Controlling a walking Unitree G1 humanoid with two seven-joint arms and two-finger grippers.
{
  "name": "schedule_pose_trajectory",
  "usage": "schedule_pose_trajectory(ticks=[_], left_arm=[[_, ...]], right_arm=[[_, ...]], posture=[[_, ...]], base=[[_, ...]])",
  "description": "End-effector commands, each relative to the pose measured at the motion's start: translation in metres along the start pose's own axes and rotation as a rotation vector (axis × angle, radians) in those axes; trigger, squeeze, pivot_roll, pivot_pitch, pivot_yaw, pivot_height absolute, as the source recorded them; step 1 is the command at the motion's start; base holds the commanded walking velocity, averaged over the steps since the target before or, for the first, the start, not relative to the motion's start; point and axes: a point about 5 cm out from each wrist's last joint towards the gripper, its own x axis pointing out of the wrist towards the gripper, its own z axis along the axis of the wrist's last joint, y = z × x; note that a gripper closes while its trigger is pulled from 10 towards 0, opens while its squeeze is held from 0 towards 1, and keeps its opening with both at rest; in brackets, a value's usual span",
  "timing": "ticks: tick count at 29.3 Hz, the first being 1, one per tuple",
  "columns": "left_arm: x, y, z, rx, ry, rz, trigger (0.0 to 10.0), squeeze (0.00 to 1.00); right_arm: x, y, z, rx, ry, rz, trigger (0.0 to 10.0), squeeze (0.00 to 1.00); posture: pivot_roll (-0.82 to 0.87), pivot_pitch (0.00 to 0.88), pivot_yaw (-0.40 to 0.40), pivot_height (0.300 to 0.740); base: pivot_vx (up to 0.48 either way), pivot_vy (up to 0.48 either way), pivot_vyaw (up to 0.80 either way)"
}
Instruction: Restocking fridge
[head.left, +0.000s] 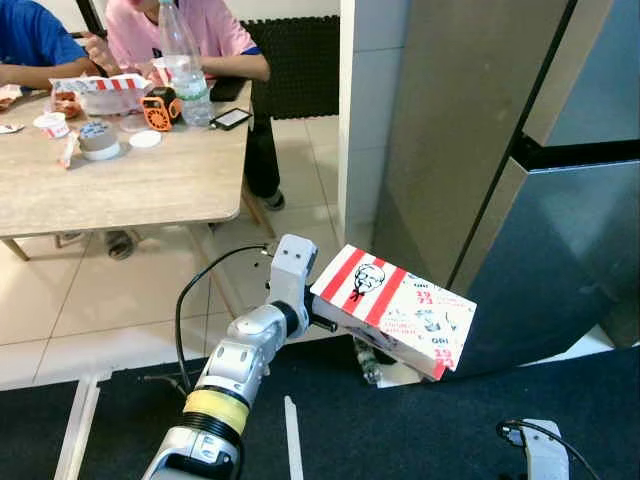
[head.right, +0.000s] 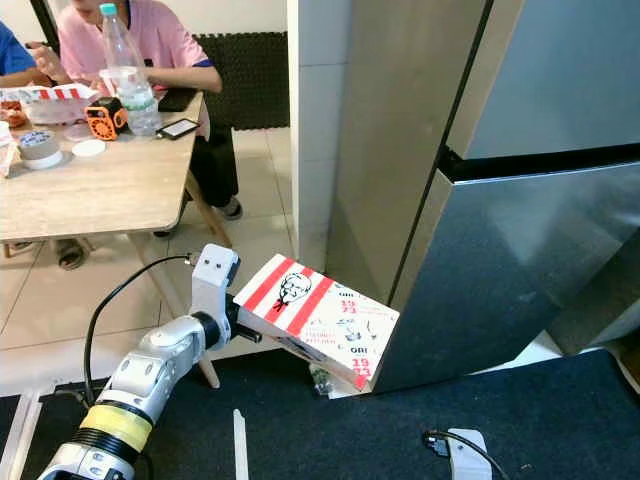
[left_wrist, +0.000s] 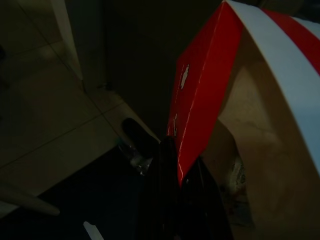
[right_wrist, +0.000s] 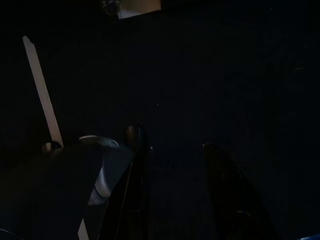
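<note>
My left gripper (left_wrist: 183, 171) is shut on the edge of a red-and-white striped fast-food box (head.left: 392, 308). It holds the box tilted in the air, low in front of the grey fridge (head.left: 560, 260). The fridge doors are closed, and the box's far corner is close to the lower door (head.right: 500, 270). In the left wrist view the box's red side and pale inner flap (left_wrist: 260, 130) rise just beyond the black fingers (left_wrist: 167, 165). My right arm (head.left: 542, 450) hangs low at the right. Its gripper (right_wrist: 172, 140) is open over the dark mat, holding nothing.
A wooden table (head.left: 150, 185) stands at the left with a water bottle (head.left: 185, 62), a tape roll (head.left: 98, 140), a phone (head.left: 231, 118) and food packs; people sit behind it. A dark mat (head.left: 400, 430) covers the floor, with a white strip (head.left: 292, 440) and a small clear bottle (head.left: 367, 362).
</note>
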Motion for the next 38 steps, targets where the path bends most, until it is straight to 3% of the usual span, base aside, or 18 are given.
schedule_pose_trajectory(ticks=[1,18,24,31,38], left_arm=[[-0.002,0.005,0.001,0.013,-0.001,0.007,10.0,0.0],[-0.002,0.004,0.006,0.016,-0.021,0.001,10.0,0.0],[-0.001,-0.001,0.007,0.034,-0.035,-0.023,10.0,0.0],[0.0,-0.011,0.005,0.046,-0.034,-0.059,10.0,0.0],[0.001,-0.013,0.007,0.042,-0.042,-0.07,10.0,0.0]], right_arm=[[0.0,0.001,-0.001,0.023,-0.01,0.002,10.0,0.0],[0.001,0.004,0.002,0.035,-0.02,0.009,10.0,0.0],[0.001,0.004,0.002,0.038,-0.021,0.01,10.0,0.0],[0.001,0.005,0.002,0.063,-0.028,0.01,10.0,0.0],[0.002,0.007,0.003,0.051,-0.017,0.015,10.0,0.0]], posture=[[-0.05,0.024,0.023,0.74],[-0.04,0.026,0.025,0.74],[-0.04,0.027,0.023,0.74],[-0.05,0.029,0.024,0.74],[-0.04,0.028,0.022,0.74]], base=[[0.289,0.0,0.0],[0.287,0.0,0.0],[0.0,0.0,0.0],[0.212,-0.407,0.0],[0.256,-0.389,-0.76]])
